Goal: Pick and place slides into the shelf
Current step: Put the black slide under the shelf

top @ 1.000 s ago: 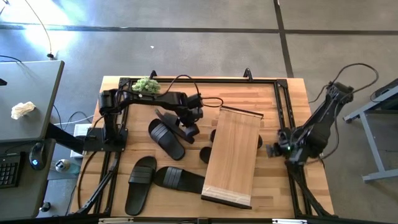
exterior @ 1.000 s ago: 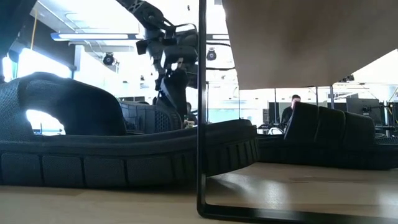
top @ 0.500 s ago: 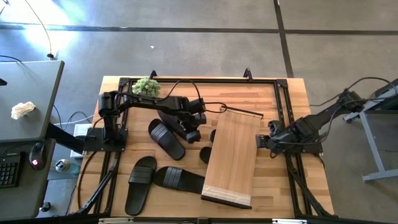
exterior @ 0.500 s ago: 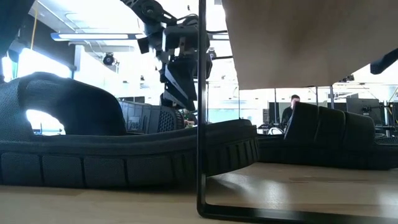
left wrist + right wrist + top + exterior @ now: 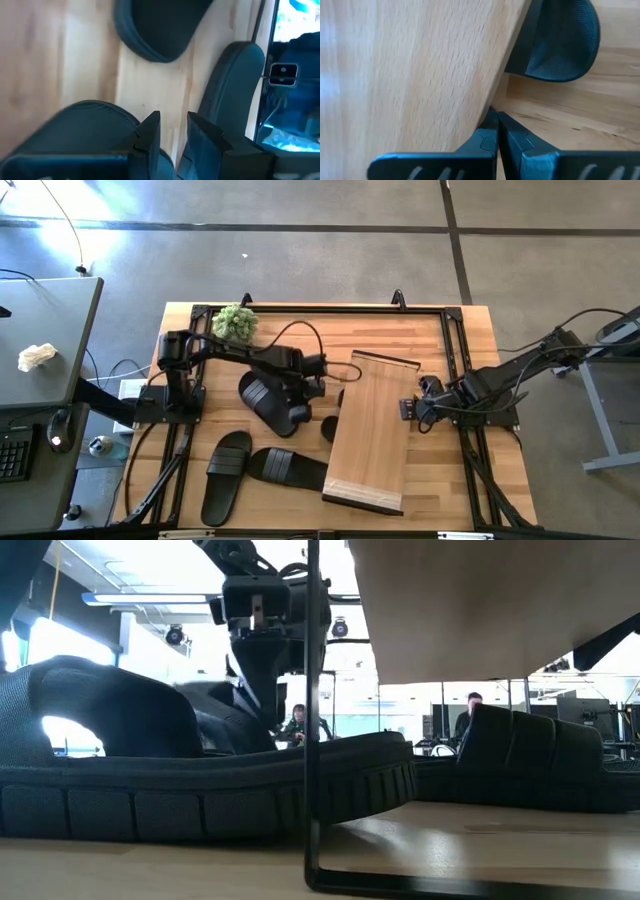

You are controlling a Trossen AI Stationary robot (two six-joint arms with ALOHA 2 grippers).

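It looks like a lab or big office: grey concrete floor (image 5: 300, 270), a desk (image 5: 45, 340) with a keyboard (image 5: 15, 455), bright ceiling lights (image 5: 150, 600), and people (image 5: 470, 715) at screens.
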